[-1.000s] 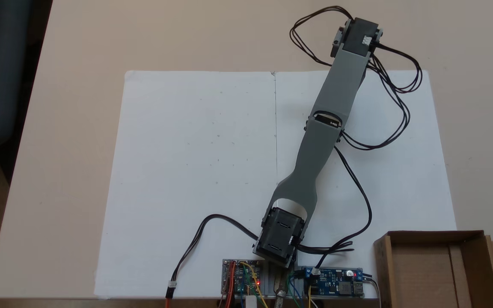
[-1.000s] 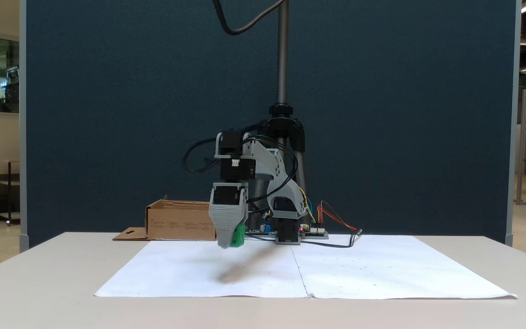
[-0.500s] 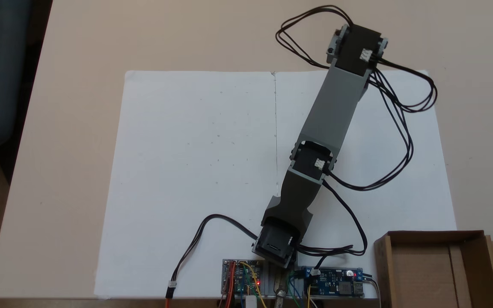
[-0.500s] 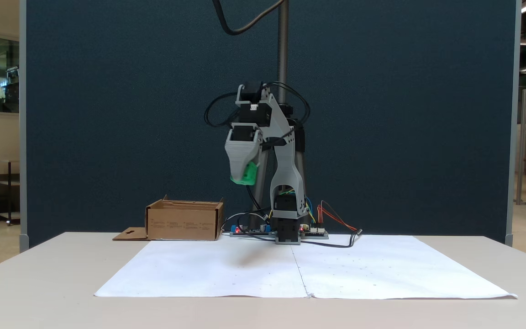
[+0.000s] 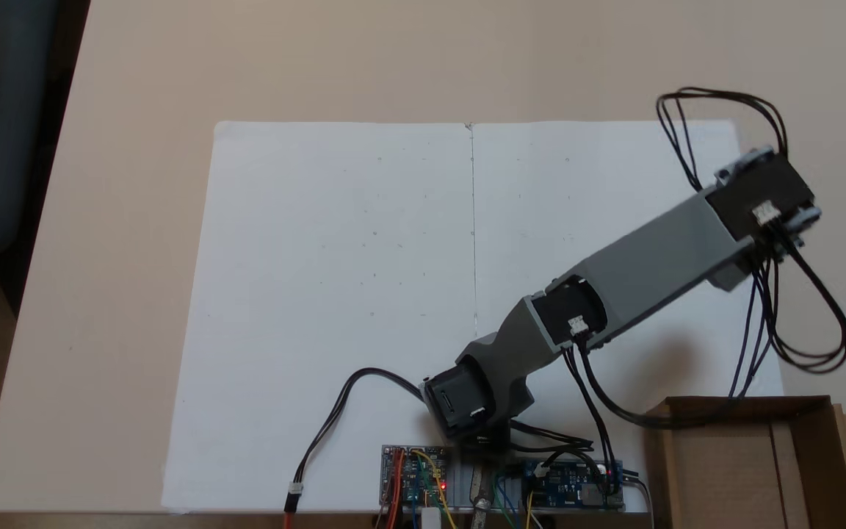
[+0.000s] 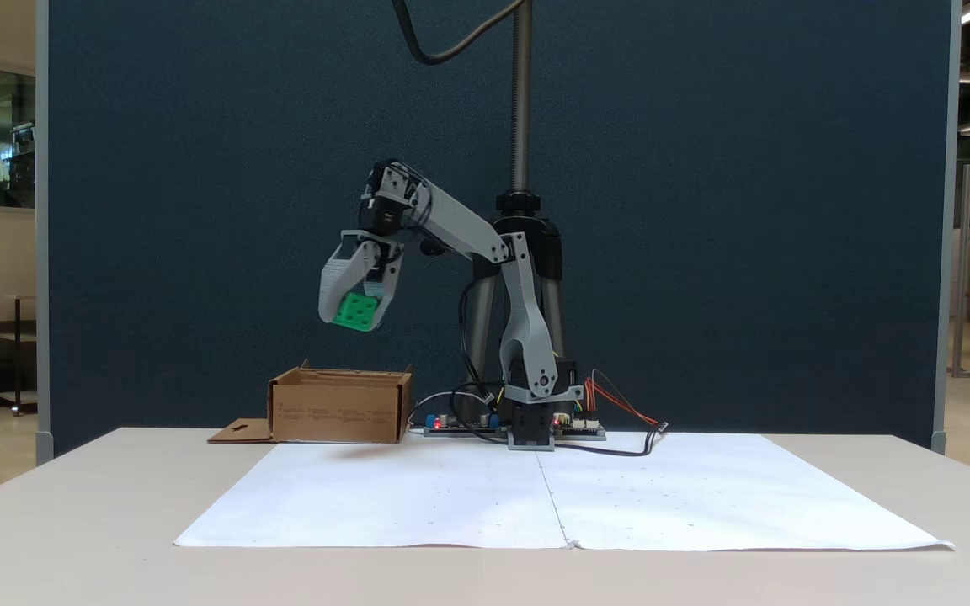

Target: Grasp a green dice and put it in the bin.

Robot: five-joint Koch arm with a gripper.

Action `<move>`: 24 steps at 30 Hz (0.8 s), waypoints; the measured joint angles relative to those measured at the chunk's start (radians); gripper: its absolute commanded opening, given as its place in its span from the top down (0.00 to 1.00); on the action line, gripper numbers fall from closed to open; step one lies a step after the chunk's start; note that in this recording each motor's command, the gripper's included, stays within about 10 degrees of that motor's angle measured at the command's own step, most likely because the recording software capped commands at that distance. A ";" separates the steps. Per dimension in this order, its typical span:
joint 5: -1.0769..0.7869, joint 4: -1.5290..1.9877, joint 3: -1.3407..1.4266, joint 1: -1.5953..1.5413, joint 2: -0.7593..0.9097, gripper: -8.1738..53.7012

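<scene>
A fixed view: pincer [image 6: 356, 313] clamped on green dice [image 6: 357, 311], seemingly above bin [image 6: 338, 409].

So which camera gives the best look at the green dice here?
The fixed view from the table's front: the green dice hangs in plain side view, pips visible, clamped in the gripper above the bin. In the fixed view from above, the arm's wrist covers where the dice would be.
</scene>
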 measured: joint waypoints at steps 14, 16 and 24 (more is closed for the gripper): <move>-0.083 -0.046 -0.089 0.469 -0.067 0.68; -0.101 -0.061 -0.091 0.509 -0.089 0.68; -0.121 -0.074 -0.071 0.624 -0.160 0.68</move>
